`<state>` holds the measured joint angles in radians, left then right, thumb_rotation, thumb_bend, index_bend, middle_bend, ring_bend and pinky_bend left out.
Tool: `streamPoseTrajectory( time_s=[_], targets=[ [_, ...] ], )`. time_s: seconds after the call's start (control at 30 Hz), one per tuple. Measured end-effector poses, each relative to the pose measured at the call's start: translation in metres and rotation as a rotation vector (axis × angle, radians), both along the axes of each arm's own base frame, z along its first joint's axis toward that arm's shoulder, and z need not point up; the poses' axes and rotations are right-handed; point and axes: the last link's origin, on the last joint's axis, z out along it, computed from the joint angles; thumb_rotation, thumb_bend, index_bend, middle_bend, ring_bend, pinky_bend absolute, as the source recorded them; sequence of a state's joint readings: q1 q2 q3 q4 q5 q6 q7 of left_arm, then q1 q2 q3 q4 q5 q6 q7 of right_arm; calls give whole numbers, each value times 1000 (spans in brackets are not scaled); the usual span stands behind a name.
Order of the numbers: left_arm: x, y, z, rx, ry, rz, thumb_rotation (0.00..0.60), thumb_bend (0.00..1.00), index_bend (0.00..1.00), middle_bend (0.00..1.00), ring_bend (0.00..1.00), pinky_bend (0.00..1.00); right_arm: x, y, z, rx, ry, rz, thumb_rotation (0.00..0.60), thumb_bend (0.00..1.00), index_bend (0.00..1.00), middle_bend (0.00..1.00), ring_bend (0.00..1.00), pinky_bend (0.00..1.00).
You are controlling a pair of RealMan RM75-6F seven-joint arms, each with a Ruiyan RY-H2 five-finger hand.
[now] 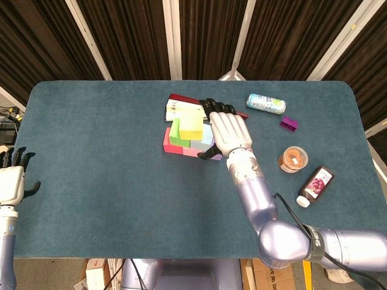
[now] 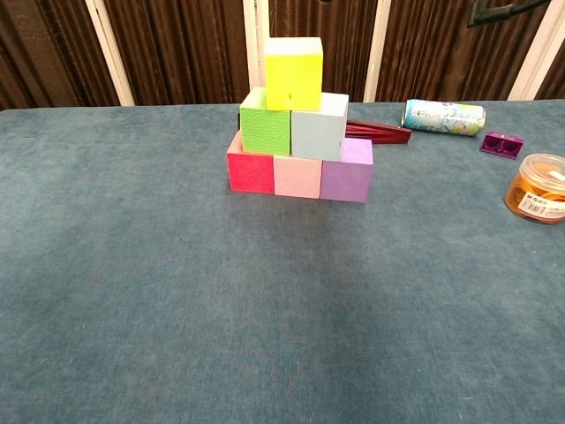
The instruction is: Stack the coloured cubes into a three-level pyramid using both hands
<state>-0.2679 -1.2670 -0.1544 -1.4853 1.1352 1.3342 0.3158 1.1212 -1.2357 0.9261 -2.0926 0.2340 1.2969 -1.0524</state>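
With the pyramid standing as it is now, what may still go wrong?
1. The right hand hangs open beside and above the pyramid, over the purple cube; pulling back low might clip it.
2. The yellow cube seems to sit about evenly over the green cube and the light blue cube, but a bump may topple it.
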Motion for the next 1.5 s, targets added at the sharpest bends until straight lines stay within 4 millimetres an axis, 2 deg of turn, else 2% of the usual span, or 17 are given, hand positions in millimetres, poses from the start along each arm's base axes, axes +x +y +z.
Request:
streamPoseTrajectory(
  time_s=[0.2, 0.37, 0.7, 1.13, 1.5],
  targets=[
    [1, -1, -1, -2, 4, 4, 600, 334, 201, 68, 0, 0, 0, -20, -9, 12, -63, -76, 600, 138, 0, 0, 0, 0],
    [1, -2, -1, 2, 10, 9, 600, 335, 200, 68, 0, 0, -10, -37, -11, -12, -84, -143, 600, 137, 0, 0, 0, 0],
    [2, -2, 0, 11, 7, 7, 600, 335, 200, 67, 0, 0, -39, -33, -6, -19, -89, -165, 600, 137, 0, 0, 0, 0],
    [9, -10, -2, -1, -4, -35, 600, 335, 200, 67, 0, 0, -96, 9, 12, -61, -87, -97, 600, 137, 0, 0, 0, 0],
    [18, -10, -18, -75, -5, -89, 600, 335, 200, 67, 0, 0, -168, 65, 9, -134, -39, 31, 600, 137, 0, 0, 0, 0]
  ],
)
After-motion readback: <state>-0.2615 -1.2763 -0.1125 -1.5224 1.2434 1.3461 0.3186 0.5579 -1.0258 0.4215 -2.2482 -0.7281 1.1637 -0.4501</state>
